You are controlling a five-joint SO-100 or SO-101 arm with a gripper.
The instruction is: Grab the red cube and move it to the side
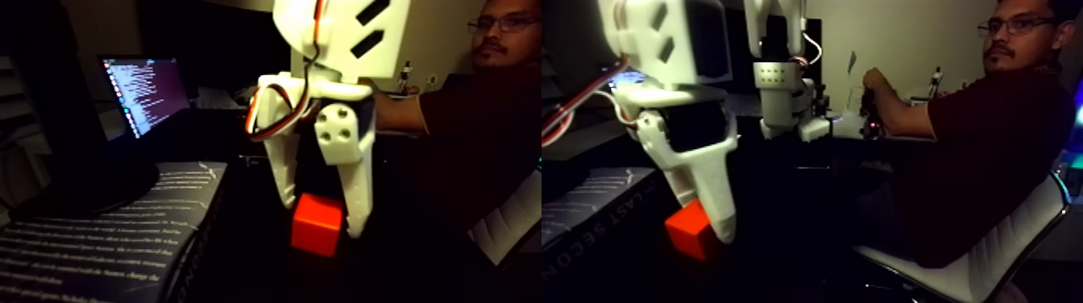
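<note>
A: Nearest the lens, left half of the fixed view: the white 3D-printed two-finger gripper of the arm, hanging fingers-down, red and white servo wires looped at its wrist.

B: Hand state?

A: Parted about 1 cube-width. The small bright orange-red matte cube sits between the 2 fingers, 1 finger on each side. Not pinched yet, though I can't see pad contact, too dark. The right half shows the same cube tucked beside the front finger.

B: Cube on the table or in the air?

A: Can't tell. The surface under it is black and I can't make out a shadow line. It's low in the picture, at the fingertips.

B: Step?

A: I'd judge the grab: fingers already straddling, the move to the side not yet done. The next move calls for a firm squeeze on the flat faces, a small lift, then a sideways swing with the cube kept level.

B: Room?

A: To the left in the left half, a dark printed book with white text lines lies flat and near, and behind it an open laptop with a lit screen. To the right, a seated person in a dark shirt on a white chair, reaching towards the arm. In the right half, the person's hand is on another device on a far desk. There's a dark open patch directly around the cube; I can't see any table edges.

B: Risk?

A: My call: a swing to the left meets the book, one to the right nears the chair. Keep it short.
</note>
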